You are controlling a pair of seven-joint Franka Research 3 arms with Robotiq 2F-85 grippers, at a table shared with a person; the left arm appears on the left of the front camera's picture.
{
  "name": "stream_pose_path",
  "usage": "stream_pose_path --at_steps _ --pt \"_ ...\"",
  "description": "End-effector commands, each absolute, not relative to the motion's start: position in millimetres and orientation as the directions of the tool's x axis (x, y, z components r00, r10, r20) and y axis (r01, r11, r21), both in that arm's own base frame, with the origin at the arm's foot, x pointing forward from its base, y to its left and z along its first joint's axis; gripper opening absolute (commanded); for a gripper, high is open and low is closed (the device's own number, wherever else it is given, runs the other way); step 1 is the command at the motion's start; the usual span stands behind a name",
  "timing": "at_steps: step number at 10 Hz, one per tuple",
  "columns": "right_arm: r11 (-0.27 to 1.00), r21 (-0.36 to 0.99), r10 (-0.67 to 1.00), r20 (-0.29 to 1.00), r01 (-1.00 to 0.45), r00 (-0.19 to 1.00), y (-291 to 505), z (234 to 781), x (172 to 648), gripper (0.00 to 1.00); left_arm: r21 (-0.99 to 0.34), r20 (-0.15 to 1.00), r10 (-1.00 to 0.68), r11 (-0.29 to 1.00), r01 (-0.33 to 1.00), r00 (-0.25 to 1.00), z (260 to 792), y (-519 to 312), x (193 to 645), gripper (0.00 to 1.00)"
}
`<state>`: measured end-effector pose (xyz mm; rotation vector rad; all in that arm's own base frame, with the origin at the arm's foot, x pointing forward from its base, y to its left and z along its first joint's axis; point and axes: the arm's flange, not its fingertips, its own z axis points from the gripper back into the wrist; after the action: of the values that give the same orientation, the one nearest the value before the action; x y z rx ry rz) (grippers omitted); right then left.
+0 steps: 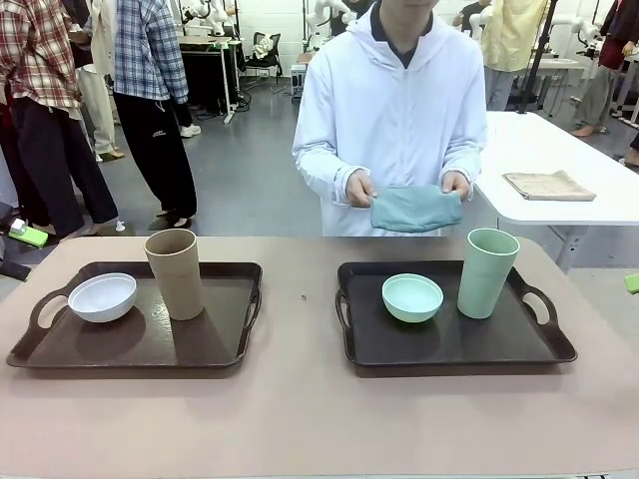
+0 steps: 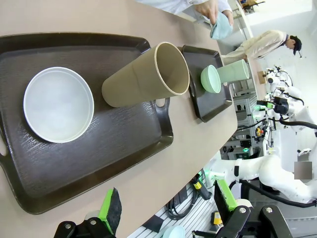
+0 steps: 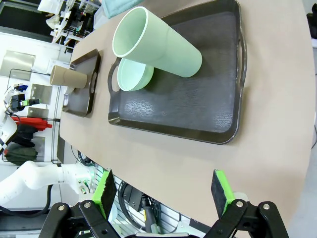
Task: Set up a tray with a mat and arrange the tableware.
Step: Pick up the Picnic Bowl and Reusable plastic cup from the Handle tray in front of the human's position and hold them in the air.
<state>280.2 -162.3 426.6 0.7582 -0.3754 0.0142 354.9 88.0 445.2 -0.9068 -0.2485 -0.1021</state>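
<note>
On right tray (image 1: pixel 449 344), mint bowl (image 1: pixel 412 297), tumbler (image 1: pixel 487 272)

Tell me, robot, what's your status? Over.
Left hand open, empty; right hand open, empty. White bowl, tan tumbler on left tray; mint bowl, mint tumbler on right tray. No mat laid; person holds teal cloth. Nothing blocking.

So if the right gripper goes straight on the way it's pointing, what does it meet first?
Probably the bare floor of the dark tray, beside the mint green tumbler; depth from the right gripper is hard to judge.
</note>
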Motion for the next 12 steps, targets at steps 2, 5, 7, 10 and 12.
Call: stream_pose_path --at_steps 2,5,7,10,12 --pt "0.712 0.682 -0.122 0.354 -0.166 0.927 -164.1 425.4 282.7 1.0 -0.777 0.267 0.023 0.597 0.201 0.963 445.8 89.3 356.4 1.0" --pt "0.785 0.587 -0.018 0.337 -0.195 0.941 -145.7 442.0 300.3 1.0 -0.667 0.359 -0.085 0.674 0.319 0.929 472.2 66.2 362.9 1.0" --pt "0.829 0.52 0.03 0.325 -0.205 0.945 -128.7 472.2 313.4 1.0 -0.484 0.466 -0.21 0.753 0.446 0.859 527.8 30.0 372.9 1.0" --pt "0.869 0.465 0.04 0.281 -0.172 0.959 -99.9 517.7 342.9 1.0 -0.336 0.514 -0.401 0.719 0.608 0.758 580.3 -31.7 399.6 1.0" --pt "0.892 0.429 0.027 0.27 -0.145 0.963 -71.9 557.5 360.7 1.0 -0.232 0.498 -0.542 0.669 0.706 0.677 592.1 -85.6 420.1 1.0"
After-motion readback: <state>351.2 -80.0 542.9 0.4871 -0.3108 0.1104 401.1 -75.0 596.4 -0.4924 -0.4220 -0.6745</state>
